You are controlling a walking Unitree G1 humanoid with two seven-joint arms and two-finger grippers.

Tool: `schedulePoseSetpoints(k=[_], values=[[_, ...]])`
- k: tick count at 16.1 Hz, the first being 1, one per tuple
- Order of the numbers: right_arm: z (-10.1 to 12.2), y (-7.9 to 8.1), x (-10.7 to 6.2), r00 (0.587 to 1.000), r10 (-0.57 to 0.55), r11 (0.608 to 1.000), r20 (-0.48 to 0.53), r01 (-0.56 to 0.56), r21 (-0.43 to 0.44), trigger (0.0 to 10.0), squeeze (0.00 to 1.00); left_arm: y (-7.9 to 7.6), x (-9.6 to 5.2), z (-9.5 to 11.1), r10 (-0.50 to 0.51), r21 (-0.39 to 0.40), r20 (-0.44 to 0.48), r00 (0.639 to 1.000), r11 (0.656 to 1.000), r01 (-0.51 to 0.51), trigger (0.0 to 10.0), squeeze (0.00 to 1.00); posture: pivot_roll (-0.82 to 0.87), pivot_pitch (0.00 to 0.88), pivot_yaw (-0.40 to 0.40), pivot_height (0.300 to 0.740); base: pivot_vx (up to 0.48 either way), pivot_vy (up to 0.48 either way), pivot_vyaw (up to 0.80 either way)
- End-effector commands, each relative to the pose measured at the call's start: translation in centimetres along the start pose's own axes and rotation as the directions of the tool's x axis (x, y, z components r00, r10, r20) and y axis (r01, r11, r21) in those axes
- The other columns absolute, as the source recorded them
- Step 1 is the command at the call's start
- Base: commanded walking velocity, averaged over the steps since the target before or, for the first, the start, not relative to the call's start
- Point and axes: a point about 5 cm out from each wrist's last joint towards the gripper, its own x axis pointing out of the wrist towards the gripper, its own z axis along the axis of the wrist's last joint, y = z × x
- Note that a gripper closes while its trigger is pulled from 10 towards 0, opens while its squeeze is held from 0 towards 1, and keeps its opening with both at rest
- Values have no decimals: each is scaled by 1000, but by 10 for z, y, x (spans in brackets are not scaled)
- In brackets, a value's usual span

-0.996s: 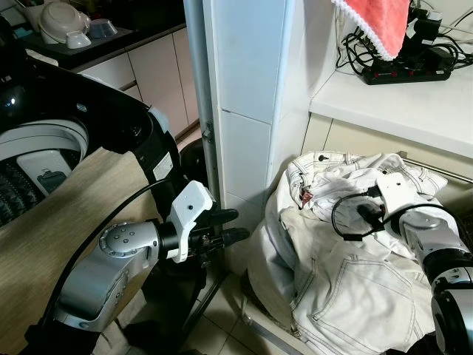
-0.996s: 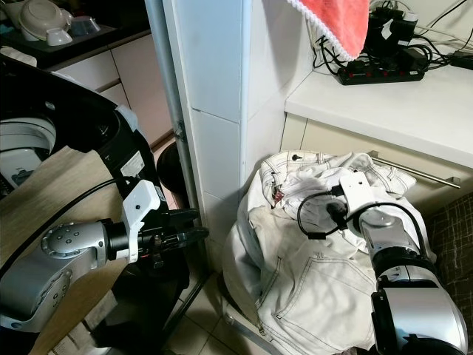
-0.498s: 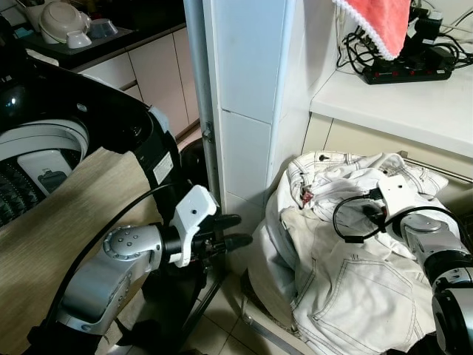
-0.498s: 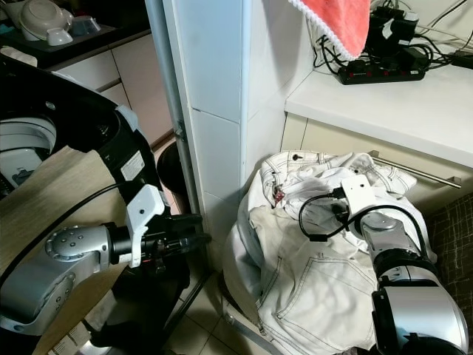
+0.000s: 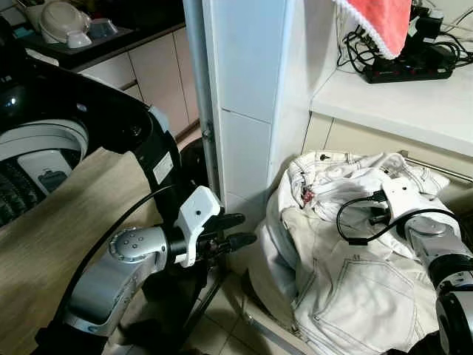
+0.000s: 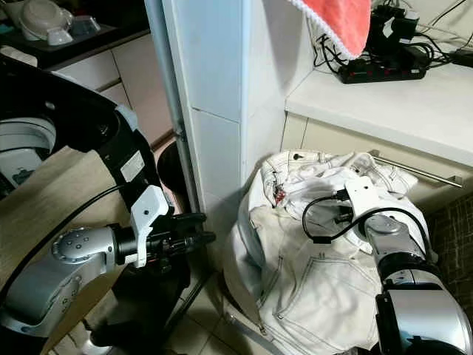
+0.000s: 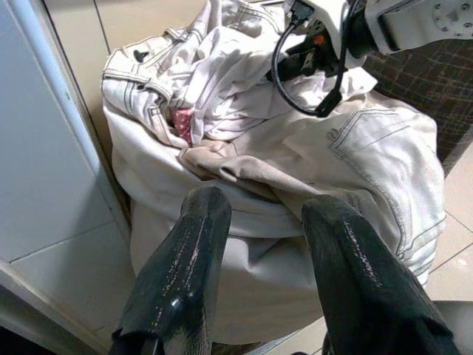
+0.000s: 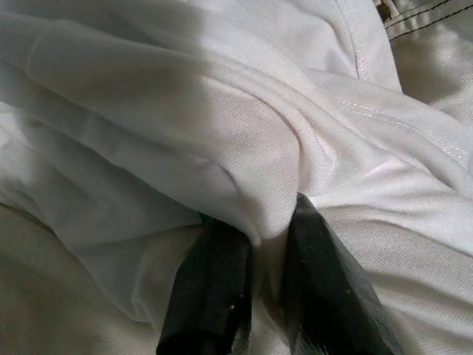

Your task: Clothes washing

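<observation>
The step in hand looks like picking the first garment out of the heap of pale clothes (image 5: pixel 347 259), which lies piled low against the white tiled column (image 5: pixel 244 96), just beside its foot and under the white counter (image 5: pixel 399 103).

The right gripper (image 8: pixel 266 244) is buried in the top of that heap: its 2 black fingers (image 8: pixel 211 288) stand close together with a fold of white cloth pinched between them, so it appears to have a hold on 1 garment, though how firm that hold is cannot be judged.

The left gripper (image 5: pixel 238 230) hangs on the other side of the column from the heap, near its foot, with its 2 fingers apart and nothing between them, pointing toward the clothes.

The washing machine (image 5: pixel 44 148) stands close to the column on that same far side, its dark lid raised and the drum open.

The next move likely calls for the right arm to lift the pinched cloth clear of the pile without dragging the rest along, perhaps with the left gripper closing in to help, and then a carry around the column to the open drum.

Counted: 1 heap of clothes, several garments in it but the number cannot be told; 1 washing machine; 2 grippers; 1 red cloth (image 5: pixel 377 22) hanging above the counter; 1 black power strip (image 5: pixel 406 72) on the counter.
</observation>
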Motion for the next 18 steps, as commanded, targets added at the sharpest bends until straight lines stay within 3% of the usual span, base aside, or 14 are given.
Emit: schedulePoseSetpoints(k=[1, 4, 5, 6, 9, 11, 13, 14, 15, 16, 17, 18], values=[[-3, -7, -2, 1000, -17, 1000, 0, 17, 23, 0, 0, 4, 0, 2, 22, 4, 6, 1000, 1000, -22, 10000, 0, -98, 0, 66, 740, 0, 0, 0], [2, -13, -4, 999, -27, 998, 36, 25, 64, 0, 0, 6, 3, 3, 63, 17, 32, 998, 998, -63, 10000, 0, -101, 0, 63, 740, 0, 0, 0], [9, -18, -6, 997, -28, 995, 76, 21, 95, 0, 0, 12, 4, 10, 108, 3, 94, 990, 994, -109, 10000, 1000, -97, 0, 51, 740, 0, 0, 0], [14, -20, -7, 994, -24, 994, 103, 13, 109, 0, 0, 14, 3, 14, 128, -21, 124, 984, 992, -126, 10000, 1000, -95, 0, 48, 740, 0, 0, 0], [54, -33, -23, 946, 84, 987, 313, -122, 104, 0, 0, 18, -3, 32, 146, -3, 219, 965, 989, -149, 10000, 1000, -86, 0, 35, 740, 0, 0, 0], [82, -38, -55, 861, 202, 969, 467, -244, 32, 0, 0, 17, -2, 43, 116, 26, 263, 958, 992, -127, 10000, 1000, -96, 0, 45, 740, 0, 0, 0], [99, -41, -80, 791, 269, 950, 550, -313, -15, 0, 0, 15, 1, 50, 78, 57, 280, 957, 994, -97, 10000, 1000, -111, 0, 58, 740, 0, 0, 0], [116, -41, -109, 709, 330, 925, 624, -374, -64, 0, 0, 15, 6, 63, 44, 95, 306, 951, 992, -77, 10000, 1000, -115, 0, 61, 740, 0, 0, 0], [126, -41, -125, 651, 366, 904, 665, -418, -89, 0, 0, 15, 10, 74, 27, 121, 329, 944, 990, -71, 10000, 1000, -119, 0, 64, 740, 0, 0, 0], [130, -41, -131, 626, 383, 893, 679, -439, -98, 0, 0, 16, 11, 79, 21, 132, 341, 940, 989, -70, 10000, 1000, -119, 0, 64, 740, 0, 0, 0], [136, -39, -141, 575, 410, 870, 708, -479, -116, 0, 0, 16, 14, 86, 6, 144, 359, 933, 988, -62, 10000, 1000, -122, 0, 62, 740, 0, 0, 0], [147, -34, -160, 475, 453, 823, 755, -547, -150, 0, 0, 15, 18, 100, -20, 143, 401, 916, 989, -41, 10000, 1000, -125, 0, 63, 740, 0, 0, 0]])
